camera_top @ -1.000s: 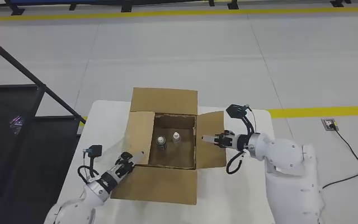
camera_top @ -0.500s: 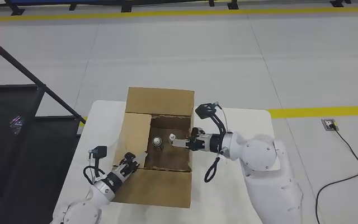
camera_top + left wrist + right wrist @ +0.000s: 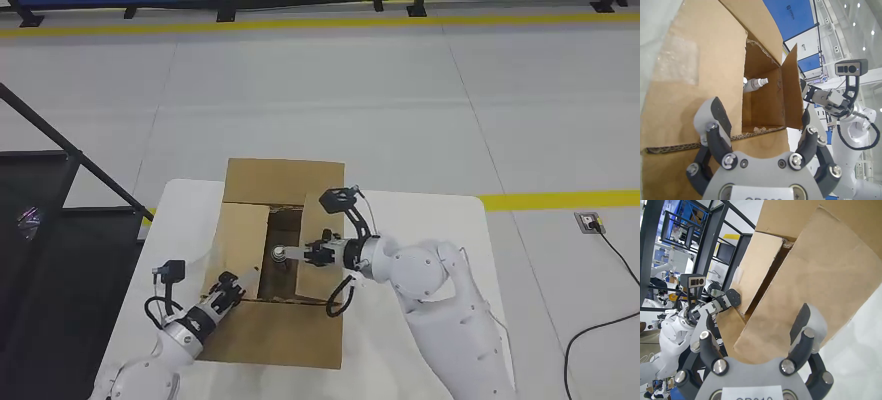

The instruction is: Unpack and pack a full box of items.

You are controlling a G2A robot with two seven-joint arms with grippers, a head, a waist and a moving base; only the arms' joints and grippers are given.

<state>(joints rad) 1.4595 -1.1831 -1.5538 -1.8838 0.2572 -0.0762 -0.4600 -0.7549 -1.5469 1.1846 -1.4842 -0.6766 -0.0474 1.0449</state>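
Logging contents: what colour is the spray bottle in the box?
The spray bottle is white, seen best in the left wrist view.

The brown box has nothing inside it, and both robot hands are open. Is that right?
Not quite. The box is not empty: the left wrist view shows a white spray bottle inside it. The rest holds: the left gripper and the right gripper are both open.

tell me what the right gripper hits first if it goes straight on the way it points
Likely the cardboard box's side flap, which lies right ahead of the right gripper; contact is hard to judge.
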